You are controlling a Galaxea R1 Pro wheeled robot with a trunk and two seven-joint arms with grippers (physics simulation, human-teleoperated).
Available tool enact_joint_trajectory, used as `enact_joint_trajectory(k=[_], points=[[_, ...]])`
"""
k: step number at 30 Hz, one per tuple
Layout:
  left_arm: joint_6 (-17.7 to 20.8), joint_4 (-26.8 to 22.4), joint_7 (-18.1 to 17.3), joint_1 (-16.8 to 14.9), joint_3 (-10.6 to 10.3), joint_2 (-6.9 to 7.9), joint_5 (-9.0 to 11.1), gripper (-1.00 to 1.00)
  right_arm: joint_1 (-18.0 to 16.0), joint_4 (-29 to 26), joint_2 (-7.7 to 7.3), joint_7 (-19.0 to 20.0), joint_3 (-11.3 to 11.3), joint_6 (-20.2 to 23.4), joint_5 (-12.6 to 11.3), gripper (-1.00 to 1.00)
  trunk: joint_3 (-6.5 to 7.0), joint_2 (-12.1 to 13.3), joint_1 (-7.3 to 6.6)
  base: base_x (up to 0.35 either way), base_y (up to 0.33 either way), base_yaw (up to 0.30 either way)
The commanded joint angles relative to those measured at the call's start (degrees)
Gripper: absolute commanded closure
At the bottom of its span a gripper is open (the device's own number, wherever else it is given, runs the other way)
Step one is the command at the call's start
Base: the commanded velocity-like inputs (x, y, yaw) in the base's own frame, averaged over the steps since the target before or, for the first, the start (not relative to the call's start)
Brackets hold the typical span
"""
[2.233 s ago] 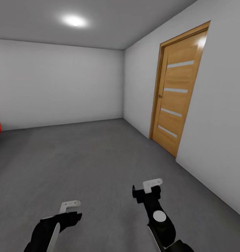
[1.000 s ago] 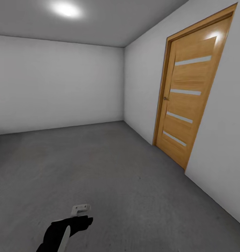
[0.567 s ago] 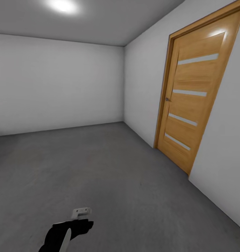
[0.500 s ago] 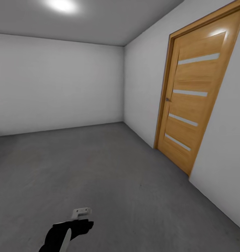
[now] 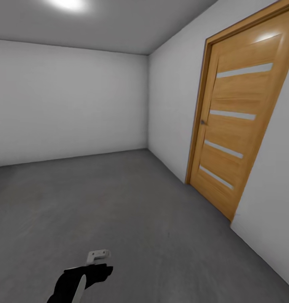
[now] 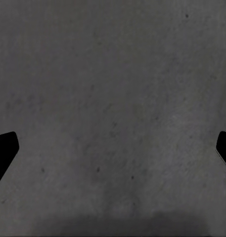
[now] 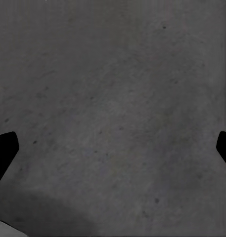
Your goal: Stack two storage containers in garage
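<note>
I am in the garage, with its grey concrete floor (image 5: 132, 202) and plain white walls. The two storage containers and the living room are out of view. My left gripper (image 5: 97, 255) hangs low over the floor at the head view's lower left, holding nothing. In the left wrist view its dark fingertips (image 6: 5, 148) stand far apart over bare concrete, so the left gripper (image 6: 113, 148) is open. The right gripper (image 7: 113, 148) is open too, its fingertips (image 7: 5, 148) wide apart over the floor with nothing between them.
A wooden door (image 5: 239, 126) with pale horizontal strips stands shut in the right wall, close by. The back wall (image 5: 68, 105) and right wall meet in a corner ahead. A ceiling light (image 5: 68, 3) glows at the top left.
The view has drawn closer to the door, so the camera moved. The red car and my right arm have left the head view. The left gripper holds its pose.
</note>
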Motion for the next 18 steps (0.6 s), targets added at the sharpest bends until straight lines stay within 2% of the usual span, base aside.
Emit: enact_joint_trajectory(k=[1,5,11,18], points=[[0.0,0.0,0.0,0.0,0.0,0.00,0.0,-1.00,0.0,0.0,0.01,0.0,0.0,0.0,0.0,-1.00,0.19,0.4,-0.23,0.341,-0.093,0.000],[0.0,-0.1,0.0,0.0,0.0,0.00,0.0,-1.00,0.0,0.0,0.02,0.1,0.0,0.0,0.0,-1.00,0.90,2.0,-1.11,0.341,-0.093,-0.111],[0.0,0.2,-0.1,0.0,0.0,0.00,0.0,-1.00,0.0,0.0,0.02,0.0,0.1,-0.1,-0.2,-1.00,1.98,4.4,-2.42,0.341,-0.069,-0.273],[0.0,0.1,-0.1,0.0,0.0,0.01,0.0,-1.00,0.0,0.2,0.11,-0.1,0.1,0.0,-0.3,-1.00,3.06,6.8,-3.74,0.342,0.062,-0.291]])
